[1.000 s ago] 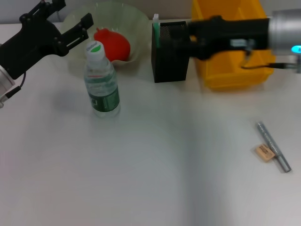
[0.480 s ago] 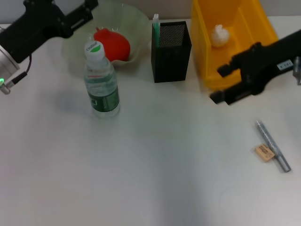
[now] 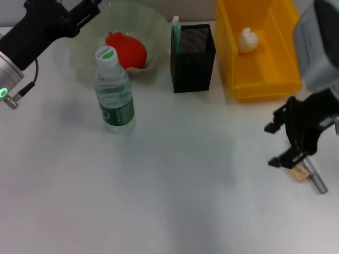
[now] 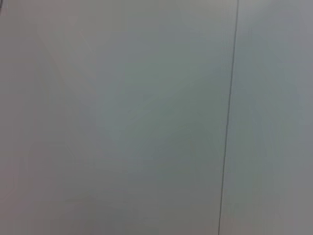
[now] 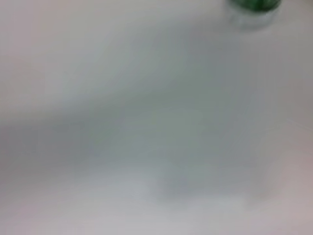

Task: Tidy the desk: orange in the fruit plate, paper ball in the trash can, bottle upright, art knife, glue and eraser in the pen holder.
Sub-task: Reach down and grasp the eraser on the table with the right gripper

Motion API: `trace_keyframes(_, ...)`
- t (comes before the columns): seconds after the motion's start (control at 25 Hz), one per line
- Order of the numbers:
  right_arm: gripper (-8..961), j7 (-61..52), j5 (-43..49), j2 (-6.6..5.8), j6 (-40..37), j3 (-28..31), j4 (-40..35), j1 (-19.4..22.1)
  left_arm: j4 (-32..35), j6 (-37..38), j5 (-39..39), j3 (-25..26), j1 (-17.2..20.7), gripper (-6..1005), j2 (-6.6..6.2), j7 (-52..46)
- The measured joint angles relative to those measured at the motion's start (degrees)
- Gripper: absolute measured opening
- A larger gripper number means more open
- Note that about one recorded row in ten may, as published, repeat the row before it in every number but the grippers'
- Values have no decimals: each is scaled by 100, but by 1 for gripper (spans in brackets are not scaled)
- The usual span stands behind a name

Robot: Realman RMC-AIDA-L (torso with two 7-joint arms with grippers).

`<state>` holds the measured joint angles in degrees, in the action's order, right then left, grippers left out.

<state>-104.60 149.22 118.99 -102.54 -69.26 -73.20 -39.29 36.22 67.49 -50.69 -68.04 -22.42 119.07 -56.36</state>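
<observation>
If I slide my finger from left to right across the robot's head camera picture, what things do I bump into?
Left gripper → water bottle → orange in the fruit plate → pen holder → paper ball in the yellow trash can → right gripper → eraser.

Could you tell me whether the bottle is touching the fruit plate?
Cannot tell. In the head view the bottle overlaps the plate rim, hiding any gap.
</observation>
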Motion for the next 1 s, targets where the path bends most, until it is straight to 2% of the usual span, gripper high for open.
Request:
trace_keyframes(0.2,765,303,416,12,298,-456,330,17,-331,5,232,-28,-5,802,2,58)
trace_keyframes(0.44,766,470,508,12,543,-845,744,18,-393,9,363,17,62,802,-3,60)
trace_keyframes(1.0,760,510,715,10,547,-824,869,152,-415,-30,403,19,-16,802,-15,64)
